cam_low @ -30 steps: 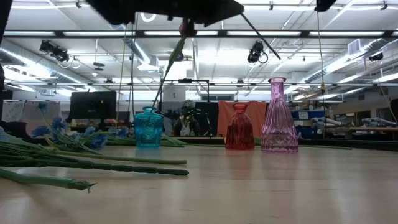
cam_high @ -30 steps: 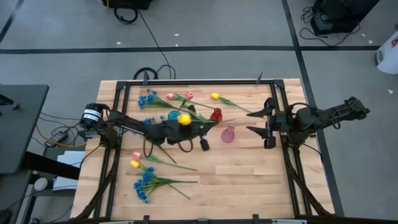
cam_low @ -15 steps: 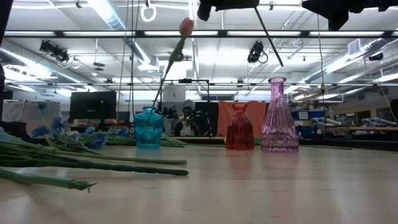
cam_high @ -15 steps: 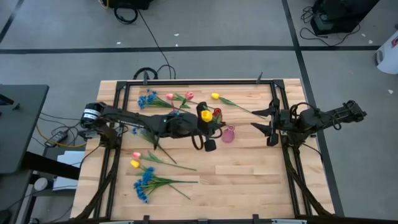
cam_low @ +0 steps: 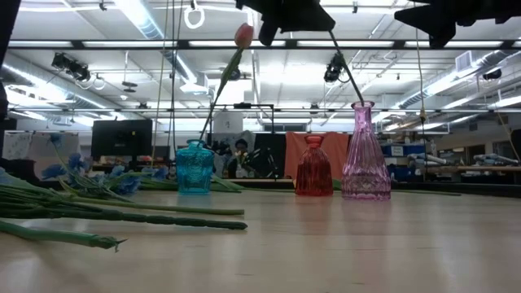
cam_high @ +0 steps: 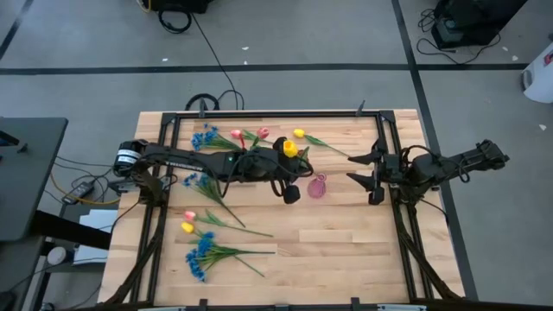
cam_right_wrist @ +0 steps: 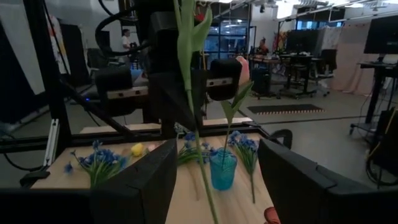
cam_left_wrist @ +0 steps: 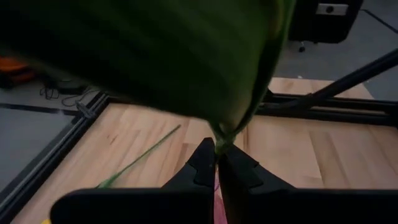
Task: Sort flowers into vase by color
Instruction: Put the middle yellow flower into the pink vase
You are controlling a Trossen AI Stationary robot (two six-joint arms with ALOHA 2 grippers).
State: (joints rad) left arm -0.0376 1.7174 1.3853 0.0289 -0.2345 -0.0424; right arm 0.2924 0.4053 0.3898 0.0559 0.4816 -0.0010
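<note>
While the left gripper (cam_high: 292, 177) is reaching across the middle of the table (cam_high: 346, 250), its fingers are clamping the green stem of a yellow tulip (cam_high: 288, 149), and the bloom is showing just above the arm in the high view. In the low view the stem (cam_low: 342, 65) is slanting down from the gripper toward the mouth of the pink vase (cam_low: 364, 155); whether its tip is inside cannot be told. A red vase (cam_low: 313, 167) is standing just beside the pink one, and a blue vase (cam_low: 194, 167) farther along is already holding a pink tulip (cam_low: 243, 34). The right gripper (cam_high: 372, 173) is hanging at the table's right edge with its fingers spread apart, holding nothing. Loose flowers are lying flat on the table: a blue spray (cam_high: 204, 136), pink tulips (cam_high: 262, 132) and another yellow tulip (cam_high: 299, 133) near the far edge, and a pink tulip (cam_high: 188, 215), a yellow tulip (cam_high: 187, 227) and a second blue spray (cam_high: 200, 256) near the front left.
</note>
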